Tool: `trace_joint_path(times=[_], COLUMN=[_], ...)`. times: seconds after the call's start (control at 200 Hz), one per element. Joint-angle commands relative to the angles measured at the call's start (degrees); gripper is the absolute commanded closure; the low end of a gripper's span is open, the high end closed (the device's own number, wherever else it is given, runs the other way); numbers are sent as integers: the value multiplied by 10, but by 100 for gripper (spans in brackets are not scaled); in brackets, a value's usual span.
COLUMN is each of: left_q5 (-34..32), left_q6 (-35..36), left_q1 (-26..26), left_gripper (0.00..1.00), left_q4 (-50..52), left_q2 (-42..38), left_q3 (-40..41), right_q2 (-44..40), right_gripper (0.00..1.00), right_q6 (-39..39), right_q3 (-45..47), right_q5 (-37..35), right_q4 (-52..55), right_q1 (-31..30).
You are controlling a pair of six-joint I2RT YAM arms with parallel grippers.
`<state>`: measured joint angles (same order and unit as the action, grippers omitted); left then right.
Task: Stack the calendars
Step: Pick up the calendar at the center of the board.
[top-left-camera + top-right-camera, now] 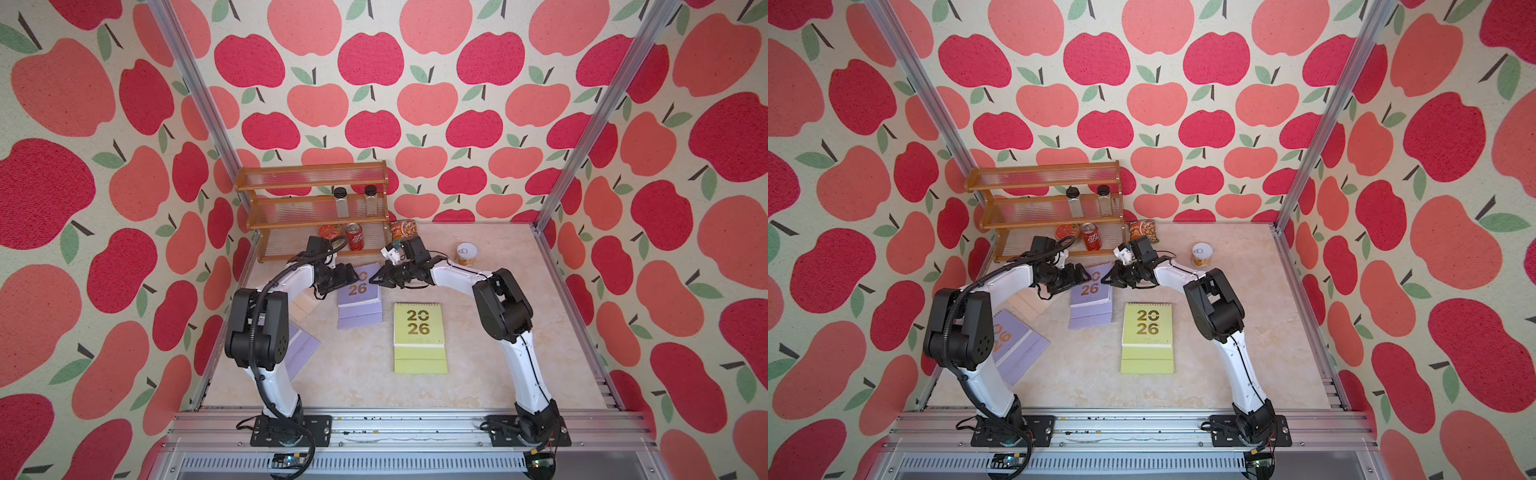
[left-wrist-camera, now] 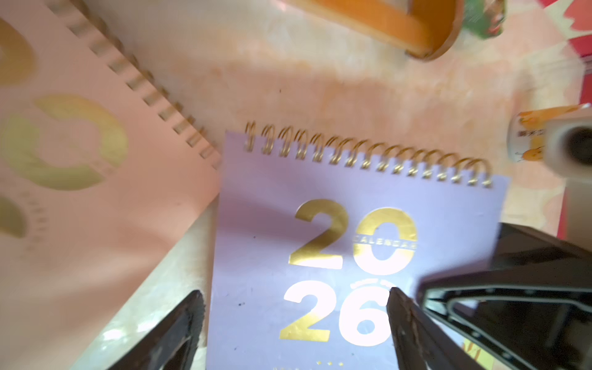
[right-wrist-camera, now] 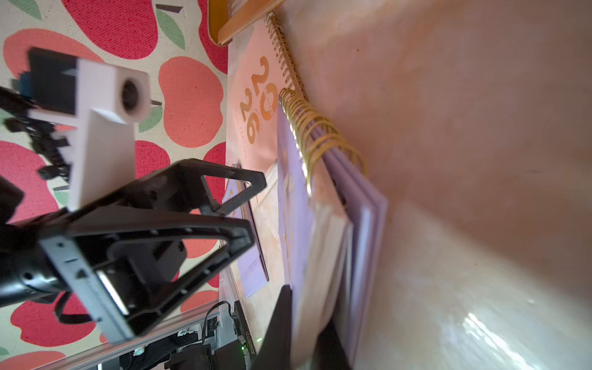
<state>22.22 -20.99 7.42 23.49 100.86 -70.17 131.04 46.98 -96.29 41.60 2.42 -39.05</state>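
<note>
Beside the rack (image 1: 311, 181), right hand (image 1: 374, 280) pinches gold-spiralled lilac calendar (image 1: 360, 296); left hand (image 2: 293, 301) splayed wide.

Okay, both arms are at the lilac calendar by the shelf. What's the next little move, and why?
Probably raise the right gripper slightly to lift that side of the lilac calendar. Its jaws are shut on the calendar's side edge, while the left gripper hangs open over the cover and grips nothing, so the right one alone has a hold.
</note>
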Motion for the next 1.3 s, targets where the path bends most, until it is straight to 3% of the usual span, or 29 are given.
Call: trace_joint_path(times=[0.0,0.225,0.5,0.715,0.945,1.29], left_q5=[-22,16,123,176,230,237], left_q6=[15,26,8,-5,-6,6], left_q1=[-6,-26,-81,-113,-114,-104], left_gripper=[12,11,15,15,20,22], left_q4=[-15,-69,-257,-321,-358,-358], left_q2=[-54,-80,-104,-108,-91,-57], left_q3=[18,54,159,187,195,194], right_q2=[-41,-70,-79,-81,-78,-74], right_gripper=[100,100,100,100,100,100], right_q6=[-24,-34,10,16,64,84], right_q3=[17,50,85,97,118,121], right_q5=[19,46,95,116,138,155], right_q4=[-35,-94,-207,-233,-309,-340], right_q1=[-6,-5,5,8,13,16])
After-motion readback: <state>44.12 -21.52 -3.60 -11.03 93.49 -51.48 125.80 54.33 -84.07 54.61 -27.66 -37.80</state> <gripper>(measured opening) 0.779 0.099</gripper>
